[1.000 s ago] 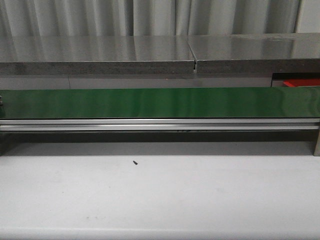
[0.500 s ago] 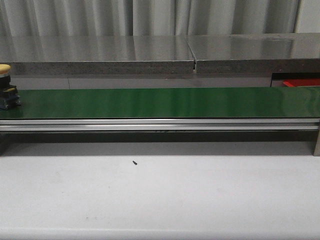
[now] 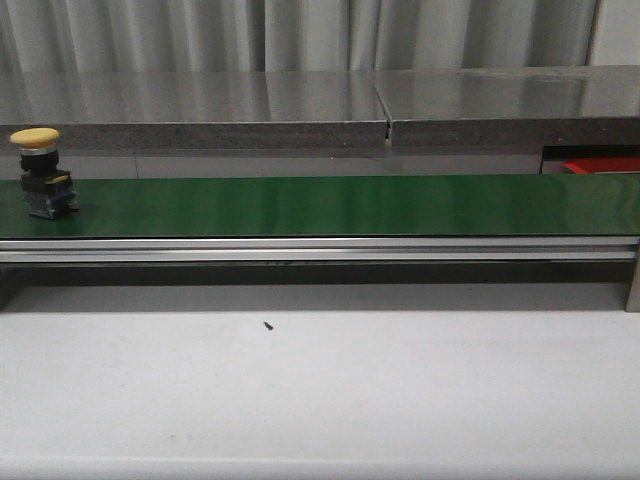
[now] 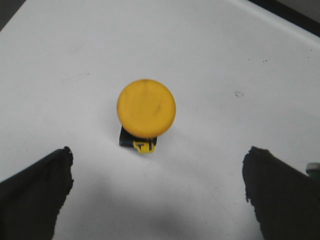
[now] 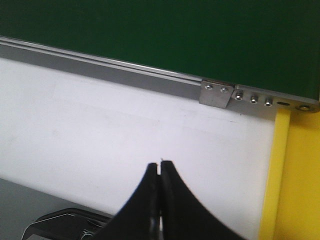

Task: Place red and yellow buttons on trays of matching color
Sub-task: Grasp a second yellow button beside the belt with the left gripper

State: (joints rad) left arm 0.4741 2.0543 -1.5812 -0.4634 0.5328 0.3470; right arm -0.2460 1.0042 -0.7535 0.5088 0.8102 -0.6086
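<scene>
Riding belt's (image 3: 330,205) far-left end: yellow button (image 3: 40,172); belt bare rightward.

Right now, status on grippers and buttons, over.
Left gripper open over a yellow button on white surface. Right gripper shut, empty, yellow tray beside. Second yellow button on green belt, far left.

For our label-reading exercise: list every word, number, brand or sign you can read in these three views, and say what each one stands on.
None can be read.
Yellow button under the left gripper: a small yellow tab with a dark mark at its base, too blurred to read.
Second yellow button on the green conveyor belt: no legible label.
Yellow tray and metal bracket near the right gripper: no text.
</scene>
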